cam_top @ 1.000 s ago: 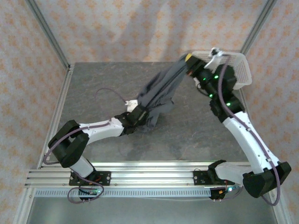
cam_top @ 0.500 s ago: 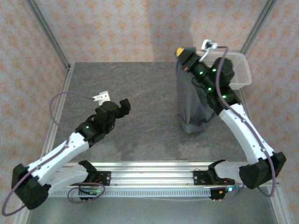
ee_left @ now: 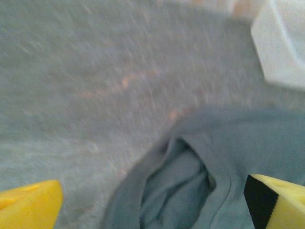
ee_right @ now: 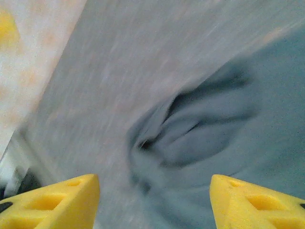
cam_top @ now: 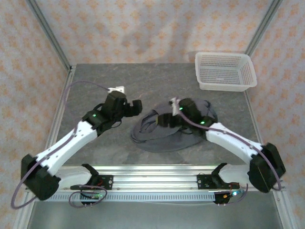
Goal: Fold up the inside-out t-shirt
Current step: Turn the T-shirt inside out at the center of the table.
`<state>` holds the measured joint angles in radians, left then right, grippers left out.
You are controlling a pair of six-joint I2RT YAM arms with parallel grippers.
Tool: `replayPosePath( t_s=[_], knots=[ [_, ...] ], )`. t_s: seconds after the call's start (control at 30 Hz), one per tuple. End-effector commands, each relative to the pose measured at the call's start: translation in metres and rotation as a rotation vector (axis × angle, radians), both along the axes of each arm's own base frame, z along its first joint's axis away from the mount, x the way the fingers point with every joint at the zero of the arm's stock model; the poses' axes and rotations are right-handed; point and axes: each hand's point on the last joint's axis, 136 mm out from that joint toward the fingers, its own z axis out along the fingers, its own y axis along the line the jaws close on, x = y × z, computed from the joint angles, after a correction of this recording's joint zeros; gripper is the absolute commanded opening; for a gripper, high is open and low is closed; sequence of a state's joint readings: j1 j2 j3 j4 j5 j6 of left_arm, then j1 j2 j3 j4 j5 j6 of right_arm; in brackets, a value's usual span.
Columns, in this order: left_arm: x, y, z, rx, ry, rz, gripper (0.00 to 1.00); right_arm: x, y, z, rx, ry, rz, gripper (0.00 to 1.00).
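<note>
slate-grey cloth, the inside-out t-shirt (cam_top: 162, 141) lies in a crumpled heap on the table (cam_top: 95, 81), right of the middle and toward the near edge, its folds bunched around a dark hollow. the left tool (cam_top: 135, 107) hovers just left of the heap, its yellow fingertips (ee_left: 28, 202) spread wide with nothing between them. the right tool (ee_right: 155, 198) hangs low over the heap, also spread, pinching no cloth. a white mesh basket (cam_top: 224, 71) sits in the far right corner, well apart from the shirt.

A grey stone-patterned bench (cam_top: 95, 81) is enclosed by peach floral-papered walls (cam_top: 143, 28) and aluminium posts (cam_top: 48, 33); an aluminium rail (cam_top: 157, 174) is fixed along its near edge.
</note>
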<state>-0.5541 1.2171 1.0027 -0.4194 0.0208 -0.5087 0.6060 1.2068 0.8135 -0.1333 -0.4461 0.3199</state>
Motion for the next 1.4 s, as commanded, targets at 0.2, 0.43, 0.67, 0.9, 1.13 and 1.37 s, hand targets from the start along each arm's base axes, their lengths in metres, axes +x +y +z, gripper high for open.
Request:
replayPosePath(
  t_s=[0.2, 0.43, 0.67, 0.9, 1.13, 1.37],
  knots=[
    [0.0, -0.121, -0.077, -0.022, 0.219, -0.312, 0.9, 0.04, -0.119, -0.059, -0.302, 0.177, -0.491, 0.64],
    [0.004, -0.178, -0.137, -0.036, 0.337, -0.454, 0.72, 0.028, -0.124, -0.069, -0.301, 0.191, -0.496, 0.66],
    [0.014, -0.177, -0.093, -0.084, 0.241, -0.427, 0.0, 0.017, -0.123, -0.05, -0.284, 0.095, -0.421, 0.67],
    [0.019, -0.159, -0.037, -0.092, 0.185, -0.38, 0.0, -0.01, -0.076, -0.029, -0.212, -0.216, -0.157, 0.71],
    [0.019, -0.16, -0.003, -0.144, 0.148, -0.386, 0.0, -0.004, -0.056, -0.05, -0.279, -0.41, -0.102, 0.81],
    [0.016, -0.157, 0.014, -0.176, 0.154, -0.4, 0.0, 0.036, -0.068, -0.06, -0.452, -0.456, -0.233, 0.51]
  ],
)
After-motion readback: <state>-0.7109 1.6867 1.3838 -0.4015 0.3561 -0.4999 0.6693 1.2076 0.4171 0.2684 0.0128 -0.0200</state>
